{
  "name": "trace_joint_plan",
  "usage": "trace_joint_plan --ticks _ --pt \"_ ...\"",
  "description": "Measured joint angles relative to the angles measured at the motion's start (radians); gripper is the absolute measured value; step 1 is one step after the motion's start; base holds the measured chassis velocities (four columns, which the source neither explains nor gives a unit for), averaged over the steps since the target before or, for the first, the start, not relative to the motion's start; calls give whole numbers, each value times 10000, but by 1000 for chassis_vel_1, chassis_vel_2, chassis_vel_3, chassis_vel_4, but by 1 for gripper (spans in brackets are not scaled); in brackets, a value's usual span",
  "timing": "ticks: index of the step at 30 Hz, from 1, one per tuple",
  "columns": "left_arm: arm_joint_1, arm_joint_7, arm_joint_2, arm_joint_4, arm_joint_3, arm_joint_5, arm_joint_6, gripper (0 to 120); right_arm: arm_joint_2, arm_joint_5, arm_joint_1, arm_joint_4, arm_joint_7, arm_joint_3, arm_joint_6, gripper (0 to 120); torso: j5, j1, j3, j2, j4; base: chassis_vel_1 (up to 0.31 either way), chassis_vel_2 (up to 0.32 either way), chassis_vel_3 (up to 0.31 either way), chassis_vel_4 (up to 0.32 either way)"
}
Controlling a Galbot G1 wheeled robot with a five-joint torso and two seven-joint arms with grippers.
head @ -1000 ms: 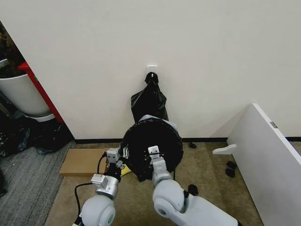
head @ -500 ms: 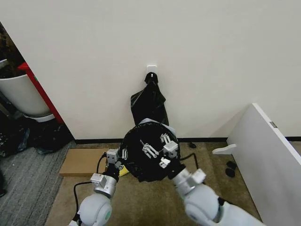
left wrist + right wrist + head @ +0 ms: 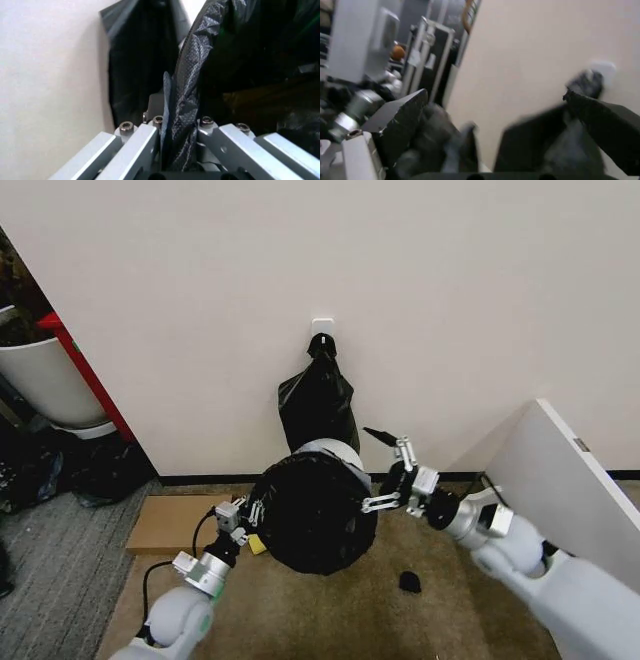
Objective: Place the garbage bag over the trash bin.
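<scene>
Tan carpet floor (image 3: pixel 300 620), bag-covered trash bin (image 3: pixel 325 452), flat cardboard (image 3: pixel 175 523), small black scrap (image 3: pixel 410 582)

Trash bin (image 3: pixel 322 455) hard against wall (image 3: pixel 450 300), bag bundle (image 3: pixel 317 402) hanging just behind. Cardboard (image 3: pixel 178 522) blocks floor on left, white panel (image 3: pixel 570 500) closes right. Carpet (image 3: pixel 440 600) in front open.

Head view: high, facing down toward wall (image 3: pixel 450 300) and bin (image 3: pixel 325 452). Wrist views: close, facing wall; all share hanging bundle (image 3: pixel 318 402).
</scene>
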Motion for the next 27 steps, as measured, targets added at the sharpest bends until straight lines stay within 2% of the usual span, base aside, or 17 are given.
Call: trace_joint_plan --ticks 13,22,27 --pt "29 207 16 55 -25 -6 -189 0 231 -335 -104 -720 475 -169 -8 100 -3 0 -1 0 1 0 0 0 0" --pt "43 139 -1 116 8 68 -216 0 343 681 -97 -438 325 -294 155 100 -4 0 -1 0 2 0 0 0 0" --pt "37 122 -4 94 24 79 -217 0 372 640 -69 -562 -15 -327 220 100 -4 0 -1 0 1 0 0 0 0"
